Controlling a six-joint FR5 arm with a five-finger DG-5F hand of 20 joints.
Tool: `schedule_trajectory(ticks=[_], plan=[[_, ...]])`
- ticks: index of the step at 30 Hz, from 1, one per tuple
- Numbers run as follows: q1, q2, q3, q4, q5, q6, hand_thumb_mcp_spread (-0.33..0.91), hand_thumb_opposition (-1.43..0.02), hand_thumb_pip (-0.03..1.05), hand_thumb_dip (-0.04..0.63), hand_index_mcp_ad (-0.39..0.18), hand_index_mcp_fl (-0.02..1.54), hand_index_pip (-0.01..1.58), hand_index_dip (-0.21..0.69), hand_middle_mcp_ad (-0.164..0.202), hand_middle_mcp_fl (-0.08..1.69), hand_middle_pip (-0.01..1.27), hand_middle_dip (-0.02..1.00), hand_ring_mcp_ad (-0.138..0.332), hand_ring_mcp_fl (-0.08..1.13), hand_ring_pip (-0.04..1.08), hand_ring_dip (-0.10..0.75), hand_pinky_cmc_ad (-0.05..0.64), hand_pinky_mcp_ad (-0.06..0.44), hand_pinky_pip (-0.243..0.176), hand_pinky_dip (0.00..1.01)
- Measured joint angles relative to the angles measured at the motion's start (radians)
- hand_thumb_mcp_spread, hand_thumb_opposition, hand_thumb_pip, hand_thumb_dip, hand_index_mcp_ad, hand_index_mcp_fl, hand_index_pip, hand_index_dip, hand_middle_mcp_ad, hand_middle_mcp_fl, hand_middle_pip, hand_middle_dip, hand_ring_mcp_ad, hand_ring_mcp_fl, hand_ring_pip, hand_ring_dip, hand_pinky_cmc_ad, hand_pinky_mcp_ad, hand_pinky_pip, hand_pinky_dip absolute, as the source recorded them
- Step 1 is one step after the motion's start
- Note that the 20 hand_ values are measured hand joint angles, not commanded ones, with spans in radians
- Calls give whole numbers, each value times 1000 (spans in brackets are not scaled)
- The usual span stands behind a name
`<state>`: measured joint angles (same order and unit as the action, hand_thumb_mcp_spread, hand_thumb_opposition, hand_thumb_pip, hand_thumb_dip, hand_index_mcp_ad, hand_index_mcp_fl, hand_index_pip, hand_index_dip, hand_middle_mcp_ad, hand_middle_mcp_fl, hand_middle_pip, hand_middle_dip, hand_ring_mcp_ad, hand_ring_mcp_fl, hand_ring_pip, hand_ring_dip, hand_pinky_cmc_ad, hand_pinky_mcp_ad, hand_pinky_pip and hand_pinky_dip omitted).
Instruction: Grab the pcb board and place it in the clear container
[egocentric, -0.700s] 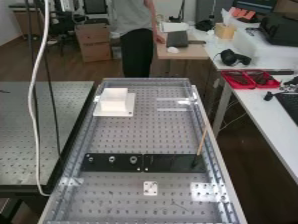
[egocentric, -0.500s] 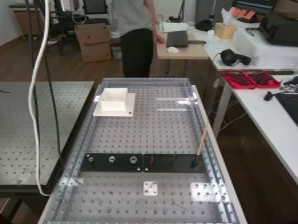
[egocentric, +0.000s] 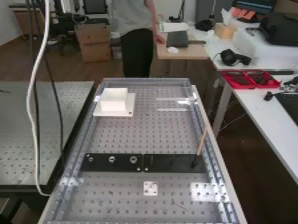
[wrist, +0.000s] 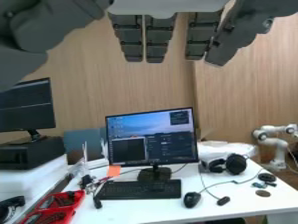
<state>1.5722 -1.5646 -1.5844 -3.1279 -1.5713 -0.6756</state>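
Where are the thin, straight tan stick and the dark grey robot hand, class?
Thin, straight tan stick (egocentric: 201, 142): high view, middle of its shaft.
Dark grey robot hand (wrist: 159, 38): wrist view, a finger.

The high view looks from above the near end of the bench (egocentric: 133, 135), slanting down its length from a middling distance. The wrist view faces roughly level across the white desk (wrist: 126, 207), toward the wood-panelled wall (wrist: 229, 95), with the hand (wrist: 157, 37) close before the lens. Both share part of that desk, including the red trays (egocentric: 238, 80) and the keyboard (egocentric: 290, 106).
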Motion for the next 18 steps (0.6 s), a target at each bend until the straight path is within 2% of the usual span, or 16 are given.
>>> schedule_trajectory(ticks=[9, 18], plan=[[0, -12, -22, 21, 10, 12, 152, -557, 127, 7, -7, 93, 87, 16, 23, 3, 129, 28, 166, 19, 89, -33, 328, 127, -105, 290], [4, -30, -81, 91, 42, 42, 150, -555, 127, 7, 0, 89, 87, 16, 23, 0, 129, 24, 169, 19, 89, -33, 342, 136, -106, 293]])
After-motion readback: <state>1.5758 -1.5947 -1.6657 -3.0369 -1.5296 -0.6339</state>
